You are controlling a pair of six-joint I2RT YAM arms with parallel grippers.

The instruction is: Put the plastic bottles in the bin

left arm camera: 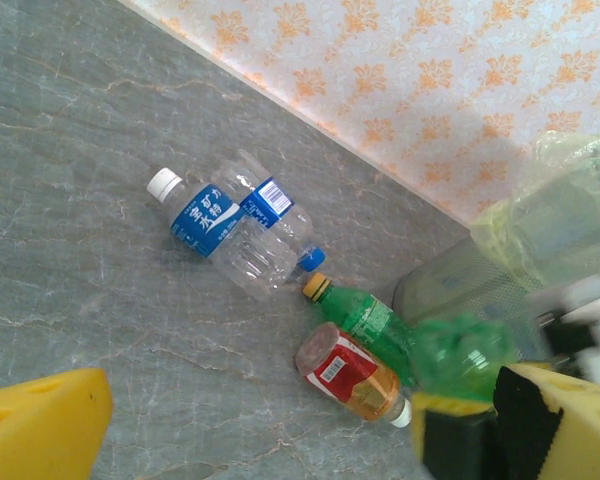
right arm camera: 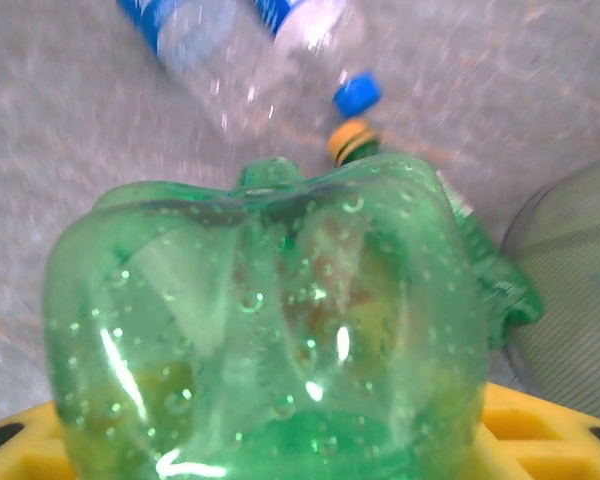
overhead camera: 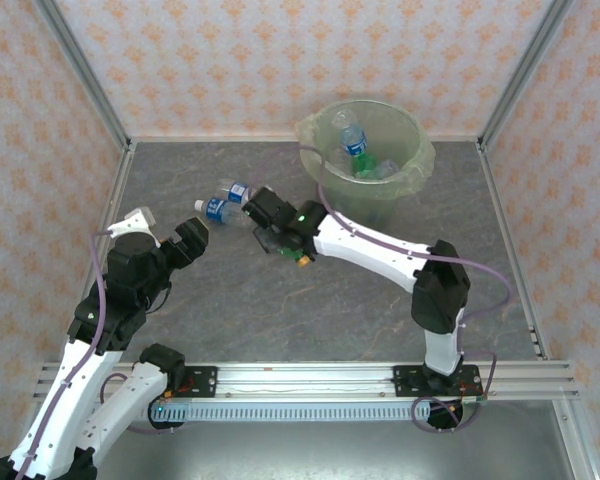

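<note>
My right gripper (overhead camera: 276,234) is shut on a green bottle (right arm camera: 270,330), whose dimpled base sits between the yellow fingers (right arm camera: 545,430). In the left wrist view that same green bottle (left arm camera: 465,355) hangs blurred just above the table. Beneath and beside it lie a second green bottle (left arm camera: 365,318) with an orange cap and a red-labelled bottle (left arm camera: 350,375). Two clear blue-labelled bottles (left arm camera: 205,220) (left arm camera: 270,232) lie further left (overhead camera: 225,208). The pale green bin (overhead camera: 420,160) stands at the back with bottles (overhead camera: 355,145) inside. The left gripper (overhead camera: 188,243) is open with nothing between its fingers, to the left of the bottles.
Patterned walls close off the back and both sides, with metal posts in the corners. The bin's lower wall (left arm camera: 450,290) stands close to the right of the lying bottles. Bare grey tabletop (overhead camera: 280,320) lies between the bottles and the arm bases.
</note>
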